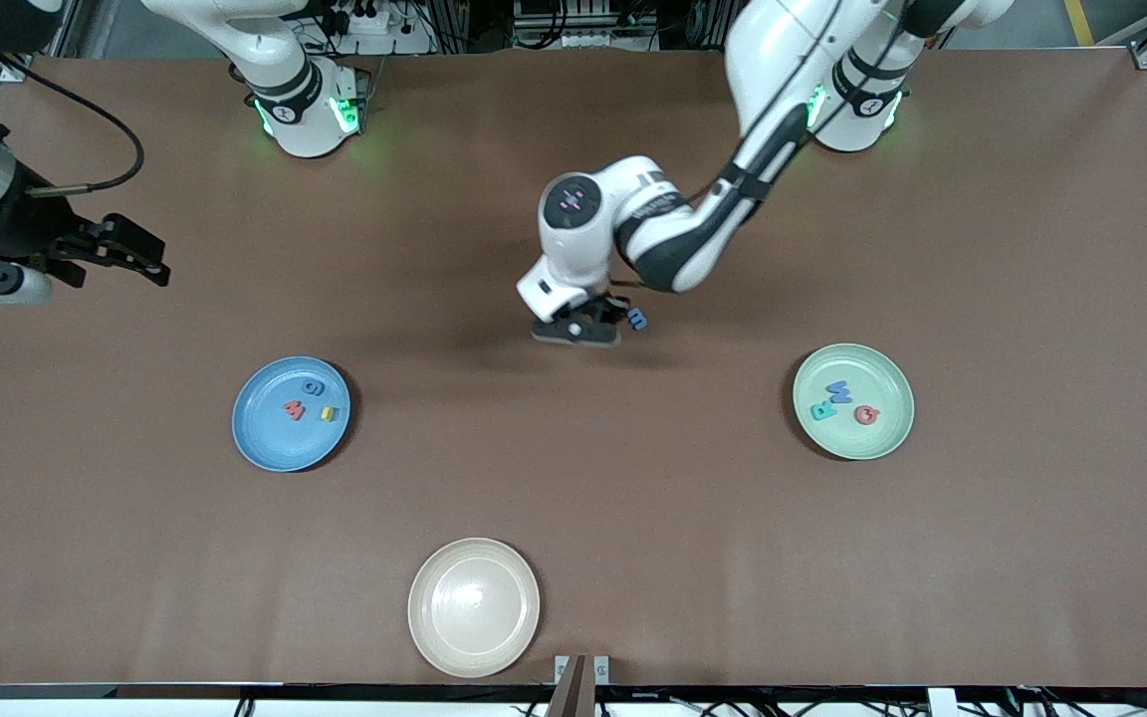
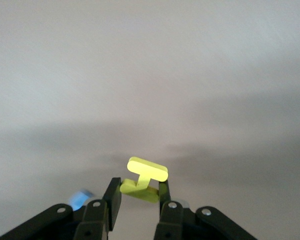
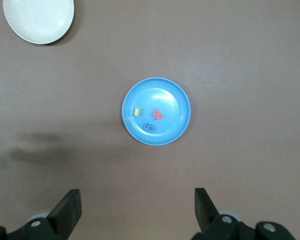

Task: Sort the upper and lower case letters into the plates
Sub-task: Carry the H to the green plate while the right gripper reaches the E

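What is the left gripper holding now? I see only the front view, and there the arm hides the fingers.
Observer: In the left wrist view the left gripper is shut on a yellow H.
Operator: Is any letter left on the table?
Observer: Yes, a blue m lies beside that gripper; the left wrist view shows it as a blue blur near one finger.
Operator: And the right gripper?
Observer: The right wrist view shows the right gripper open, moving high over the table, with the blue plate below it holding three letters.
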Robot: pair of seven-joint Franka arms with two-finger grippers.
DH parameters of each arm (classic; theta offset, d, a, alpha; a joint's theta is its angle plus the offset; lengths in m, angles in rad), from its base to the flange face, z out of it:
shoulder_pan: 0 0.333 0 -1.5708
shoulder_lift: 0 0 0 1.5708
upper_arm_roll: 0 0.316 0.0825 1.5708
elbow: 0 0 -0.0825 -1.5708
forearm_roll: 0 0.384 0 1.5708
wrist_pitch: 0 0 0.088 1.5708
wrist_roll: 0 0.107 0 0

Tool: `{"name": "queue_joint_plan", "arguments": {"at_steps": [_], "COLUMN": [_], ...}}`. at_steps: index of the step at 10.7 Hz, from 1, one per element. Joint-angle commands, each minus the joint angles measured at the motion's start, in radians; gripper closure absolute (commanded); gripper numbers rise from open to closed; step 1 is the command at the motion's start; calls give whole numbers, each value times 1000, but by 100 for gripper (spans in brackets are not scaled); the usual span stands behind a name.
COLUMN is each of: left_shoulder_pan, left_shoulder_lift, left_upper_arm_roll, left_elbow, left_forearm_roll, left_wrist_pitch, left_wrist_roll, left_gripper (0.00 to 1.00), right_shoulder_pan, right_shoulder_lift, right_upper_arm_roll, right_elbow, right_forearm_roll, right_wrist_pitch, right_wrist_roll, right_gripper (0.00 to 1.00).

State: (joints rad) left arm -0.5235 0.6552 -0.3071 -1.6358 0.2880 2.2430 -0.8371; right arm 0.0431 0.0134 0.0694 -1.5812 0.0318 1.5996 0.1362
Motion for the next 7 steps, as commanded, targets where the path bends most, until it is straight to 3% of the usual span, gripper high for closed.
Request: {"name": "queue_joint_plan", "arguments": {"at_steps": [1, 5, 7], "left_shoulder_pan": [181, 530, 685], "left_shoulder_lift": [-58, -78, -107], "left_upper_arm_roll": [-15, -30, -75], "left_elbow": [-25, -48, -158], "left_forearm_roll": [14, -7, -21], "left_wrist_pitch": [-16, -60, -59], "left_wrist_roll": [143, 381, 424], "left_gripper": [88, 89, 92], "right_shoulder_pan": [23, 246, 381], "right_shoulder_lift": [20, 173, 270], "right_upper_arm_roll": [33, 40, 40], "right_elbow": [12, 105, 124], "right_forearm_roll": [16, 14, 7], "right_wrist_pitch": [8, 28, 118], "right_wrist_roll": [83, 279, 331], "right_gripper": [0, 0, 0]}}
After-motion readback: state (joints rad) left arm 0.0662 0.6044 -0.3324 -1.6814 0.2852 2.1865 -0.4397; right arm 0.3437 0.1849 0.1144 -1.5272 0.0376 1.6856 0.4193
